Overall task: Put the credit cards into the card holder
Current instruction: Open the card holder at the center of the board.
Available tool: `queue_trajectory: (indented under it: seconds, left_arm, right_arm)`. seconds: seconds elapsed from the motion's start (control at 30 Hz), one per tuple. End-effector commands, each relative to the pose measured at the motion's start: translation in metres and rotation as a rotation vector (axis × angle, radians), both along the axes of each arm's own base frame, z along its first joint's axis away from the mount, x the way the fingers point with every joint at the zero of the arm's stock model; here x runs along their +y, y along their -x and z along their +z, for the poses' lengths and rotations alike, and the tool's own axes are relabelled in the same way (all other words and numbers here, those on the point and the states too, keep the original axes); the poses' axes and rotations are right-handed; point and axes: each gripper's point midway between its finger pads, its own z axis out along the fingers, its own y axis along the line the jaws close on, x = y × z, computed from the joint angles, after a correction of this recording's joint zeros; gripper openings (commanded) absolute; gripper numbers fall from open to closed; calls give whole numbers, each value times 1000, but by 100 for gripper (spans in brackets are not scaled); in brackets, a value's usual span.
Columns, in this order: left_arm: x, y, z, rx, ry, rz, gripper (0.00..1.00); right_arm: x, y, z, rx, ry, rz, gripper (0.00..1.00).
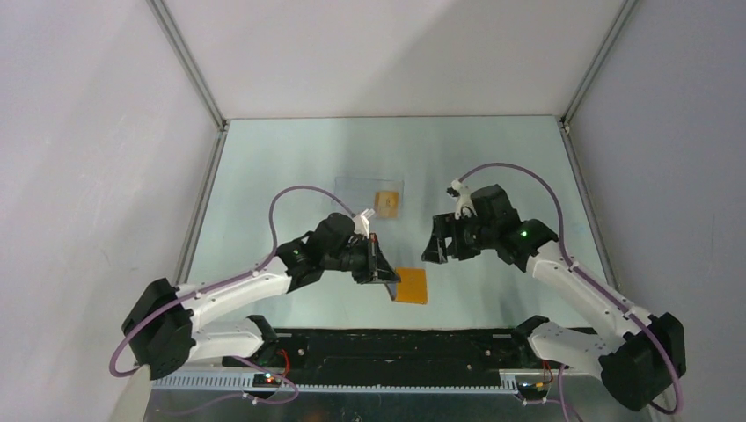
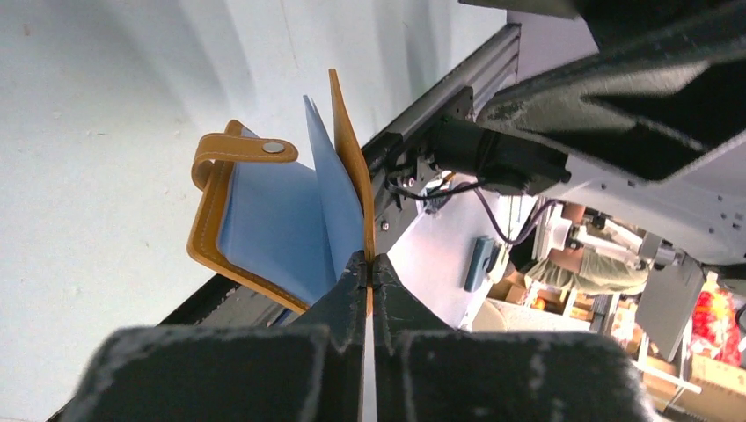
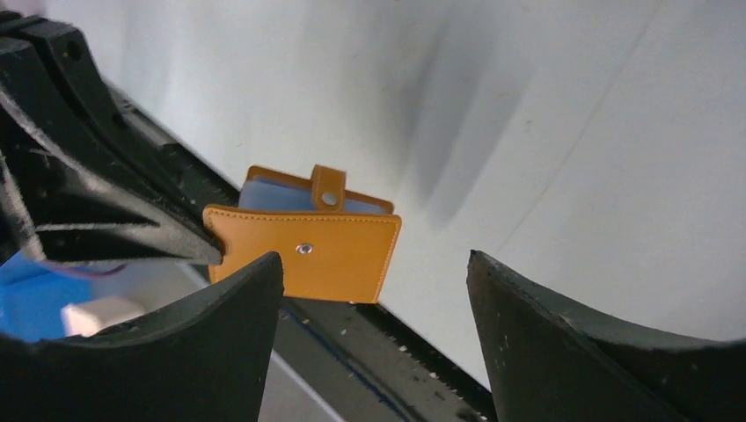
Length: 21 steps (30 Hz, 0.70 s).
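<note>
Left gripper pinching holder cover, flap ajar.
Right gripper, spread and empty, should fetch the card while the left holds steady.

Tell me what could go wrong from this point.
1. The left gripper pinches only the edge of one cover of the card holder, so it might swing or slip free.
2. The blue panels gape only narrowly. A card pushed in by the right gripper, which is open and empty, could miss the pocket and bend.
3. The credit card lies flat on the clear case, which is probably hard for fingers to get under.
</note>
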Motion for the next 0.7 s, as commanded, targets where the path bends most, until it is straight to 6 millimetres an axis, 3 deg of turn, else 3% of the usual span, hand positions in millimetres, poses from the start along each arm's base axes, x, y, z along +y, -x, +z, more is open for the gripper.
queue_trajectory:
  seconds: [0.0, 0.4, 0.67]
  left_arm:
    - [-5, 12, 45, -151, 108, -136, 0]
    - [9, 25, 96, -378, 229, -193, 0]
    - [14, 21, 126, -478, 312, -138, 0]
  right_arm:
    - [11, 20, 17, 76, -231, 142, 81]
    - [19, 58, 56, 158, -599, 390, 87]
    - [29, 76, 75, 109, -662, 502, 85]
